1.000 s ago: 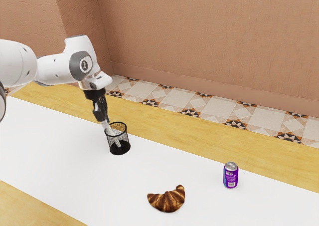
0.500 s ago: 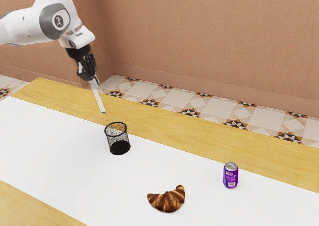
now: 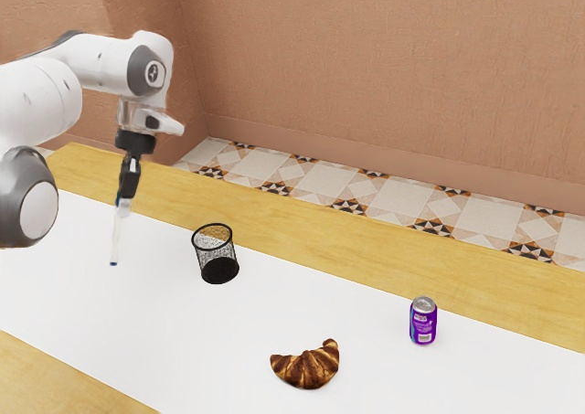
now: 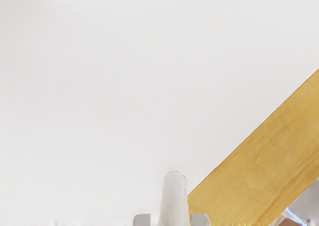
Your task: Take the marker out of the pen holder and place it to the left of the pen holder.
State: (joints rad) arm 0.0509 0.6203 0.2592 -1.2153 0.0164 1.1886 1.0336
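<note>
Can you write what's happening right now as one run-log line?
gripper: shut on marker | marker: outside pen holder, toward exterior view's left | release: not yet | croissant, can: on table

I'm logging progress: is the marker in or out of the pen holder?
Out. In the exterior view, the gripper holds the marker clear of the pen holder.

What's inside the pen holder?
Nothing visible in the pen holder through its mesh; the marker is in the hand. The dark bottom could hide something small.
</note>
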